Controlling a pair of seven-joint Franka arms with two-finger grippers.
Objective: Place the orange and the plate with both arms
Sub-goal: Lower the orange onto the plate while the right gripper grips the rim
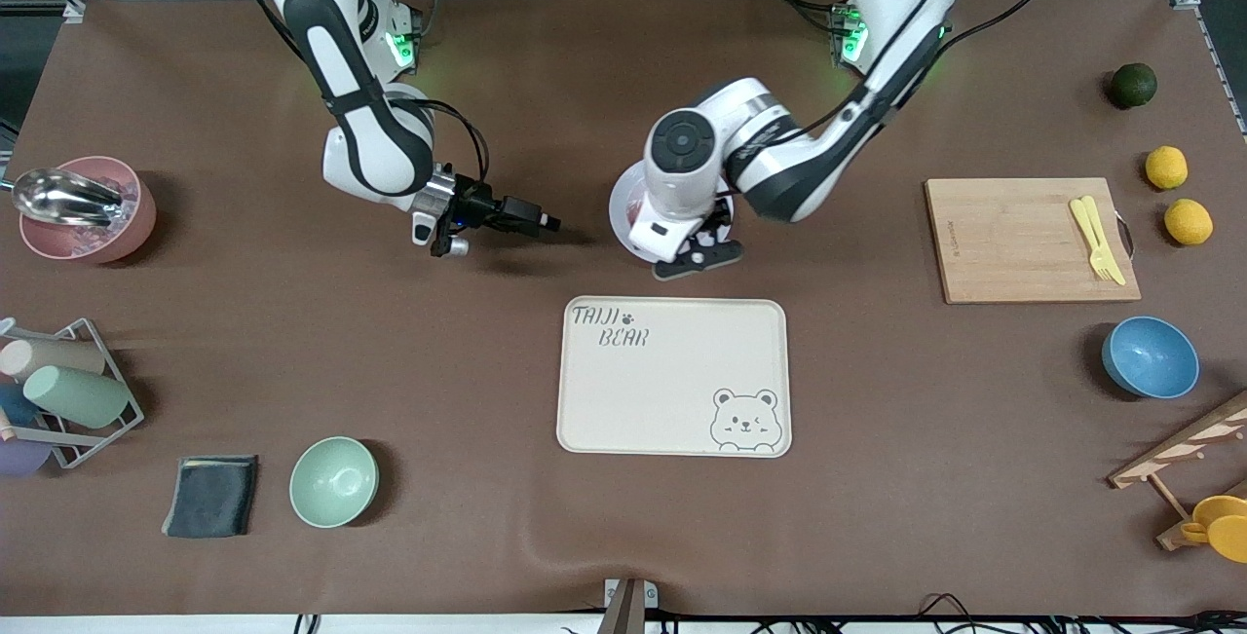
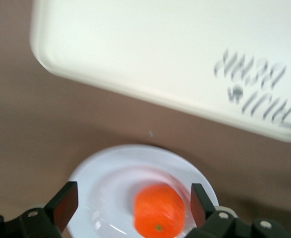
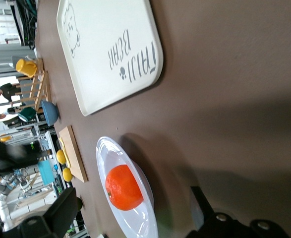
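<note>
Small red-orange mandarin point(image 2: 159, 210) lies in pale round plate point(image 2: 105, 176), beside cream bear tray point(image 1: 672, 376), farther from camera. Left gripper point(image 2: 130, 203) hovers above, jaws wide, empty. Right gripper point(image 1: 507, 215) waits near plate, jaws apart. Orange apparently placed; next likely the plate, needing a rim grasp.

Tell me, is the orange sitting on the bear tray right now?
No, the orange lies on the plate, which rests on the brown table beside the tray, with the open left gripper above it.

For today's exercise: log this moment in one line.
orange: on plate | left gripper: open, over orange | right gripper: open, beside plate
</note>
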